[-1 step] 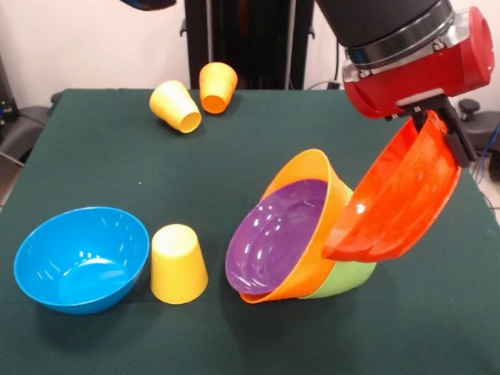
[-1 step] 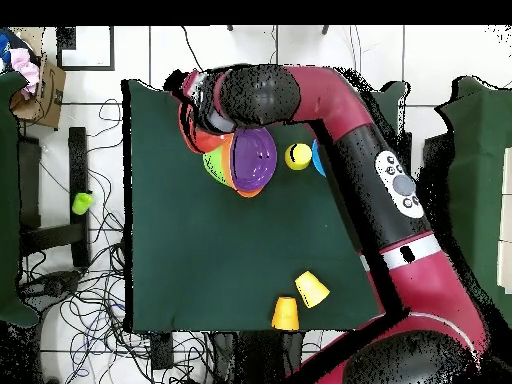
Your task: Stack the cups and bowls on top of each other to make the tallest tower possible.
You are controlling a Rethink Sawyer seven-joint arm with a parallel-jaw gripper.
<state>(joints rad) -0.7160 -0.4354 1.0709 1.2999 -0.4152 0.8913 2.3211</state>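
Green cloth table (image 1: 117, 156) filling the scene, pale wall behind. Toward the right, leaning as a nested tilted stack: purple bowl (image 1: 275, 234) sitting inside orange bowl (image 1: 324, 183), both resting on lime bowl (image 1: 348, 277), mouths facing the viewer's left and slightly up. Hanging above and beside them, red bowl (image 1: 394, 199), tipped steeply on edge, mouth pointing up-left, lower rim touching the orange bowl. Gripper (image 1: 437, 125) pinching the red bowl's upper rim, fingers clamped on it. At left, sitting upright and open to the ceiling: blue bowl (image 1: 82, 258). Just beside it, standing mouth-down: yellow cup (image 1: 178, 263). Far back, lying on their sides and touching: second yellow cup (image 1: 175, 105), long axis running toward the near right, and orange cup (image 1: 217, 86), mouth facing away from the viewer.
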